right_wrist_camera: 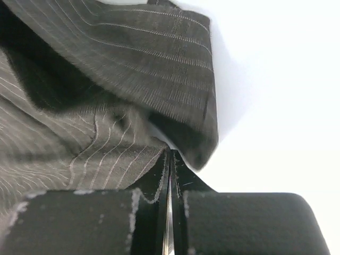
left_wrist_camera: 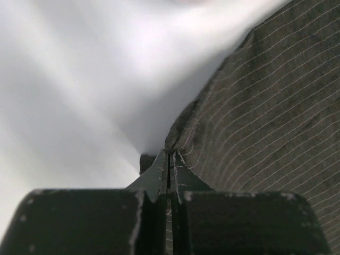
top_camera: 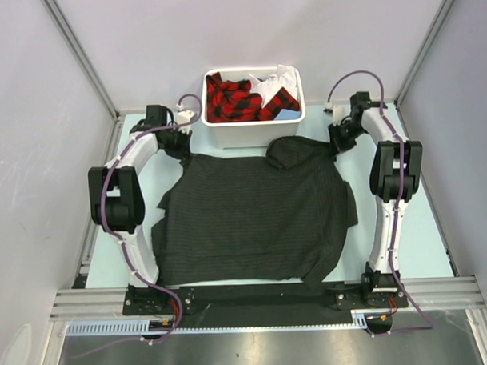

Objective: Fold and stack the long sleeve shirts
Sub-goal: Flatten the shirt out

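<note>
A large black pinstriped long sleeve shirt [top_camera: 253,214] lies spread over the middle of the table. My left gripper [top_camera: 181,150] is at its far left corner, shut on the shirt's edge; the left wrist view shows the jaws pinched on the cloth [left_wrist_camera: 255,117] at the fingertips [left_wrist_camera: 159,170]. My right gripper [top_camera: 336,145] is at the far right corner, shut on the shirt's edge; the right wrist view shows striped cloth [right_wrist_camera: 106,79] folded over and pinched at the gripper [right_wrist_camera: 170,155]. A fold of fabric bunches near the far right corner [top_camera: 294,151].
A white bin [top_camera: 254,130] at the back middle holds red-and-black plaid clothing [top_camera: 228,99] and white and blue cloth [top_camera: 278,83]. Grey walls stand left, right and behind. A metal rail [top_camera: 263,298] runs along the near edge by the arm bases.
</note>
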Tool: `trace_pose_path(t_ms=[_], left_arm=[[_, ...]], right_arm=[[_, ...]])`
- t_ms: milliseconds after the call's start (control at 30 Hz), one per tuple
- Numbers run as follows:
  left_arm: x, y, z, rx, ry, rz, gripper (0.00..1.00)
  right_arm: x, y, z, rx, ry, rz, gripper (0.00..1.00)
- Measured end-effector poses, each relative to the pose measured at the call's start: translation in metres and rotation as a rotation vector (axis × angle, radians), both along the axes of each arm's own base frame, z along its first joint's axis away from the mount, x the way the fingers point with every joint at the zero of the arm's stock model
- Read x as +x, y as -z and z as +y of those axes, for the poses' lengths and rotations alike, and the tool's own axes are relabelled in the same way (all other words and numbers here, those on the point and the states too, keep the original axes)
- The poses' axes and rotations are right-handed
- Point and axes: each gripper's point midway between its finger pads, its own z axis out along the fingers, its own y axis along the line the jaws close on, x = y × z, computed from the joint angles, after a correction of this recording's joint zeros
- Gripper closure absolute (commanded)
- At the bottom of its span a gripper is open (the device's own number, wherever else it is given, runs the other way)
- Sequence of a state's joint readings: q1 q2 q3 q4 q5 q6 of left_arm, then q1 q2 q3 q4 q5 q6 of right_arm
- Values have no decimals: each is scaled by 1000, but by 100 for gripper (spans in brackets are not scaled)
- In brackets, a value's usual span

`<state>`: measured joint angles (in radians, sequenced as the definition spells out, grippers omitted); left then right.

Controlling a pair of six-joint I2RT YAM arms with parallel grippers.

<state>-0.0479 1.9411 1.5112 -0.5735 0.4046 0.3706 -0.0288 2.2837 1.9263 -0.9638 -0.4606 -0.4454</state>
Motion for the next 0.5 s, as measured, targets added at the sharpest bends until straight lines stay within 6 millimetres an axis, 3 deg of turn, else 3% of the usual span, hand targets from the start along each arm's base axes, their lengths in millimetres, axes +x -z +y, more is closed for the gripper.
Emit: trace_pose_path(t_ms=[167,200,267,300,400,433,467,500], left_arm=[[29,-18,1,-13,-30,-64,100],[33,-21,2,-13,-38,-77,100],[39,-25,5,-14,-59,-97,75],[39,-26,6,-12,-61,-100,53],[32,-32,5,-22,-28,-118,27],[20,-36,4,-19,-2,-120,26],[8,-43,1,-6,37,-136,26],[-8,-51,-3,10,80,-152,26]], right_arm=[[38,-33,-18,-40,34,-137,100],[43,-36,-24,-63,46,-155,83],[45,-34,-34,-104,63,-160,43],[44,-33,-37,-116,70,-154,25],[29,-33,-45,-131,43,-141,20],[2,-35,-46,-122,5,-125,20],[-4,-36,-49,-120,9,-112,20],[-31,-44,-50,-107,-31,-109,20]])
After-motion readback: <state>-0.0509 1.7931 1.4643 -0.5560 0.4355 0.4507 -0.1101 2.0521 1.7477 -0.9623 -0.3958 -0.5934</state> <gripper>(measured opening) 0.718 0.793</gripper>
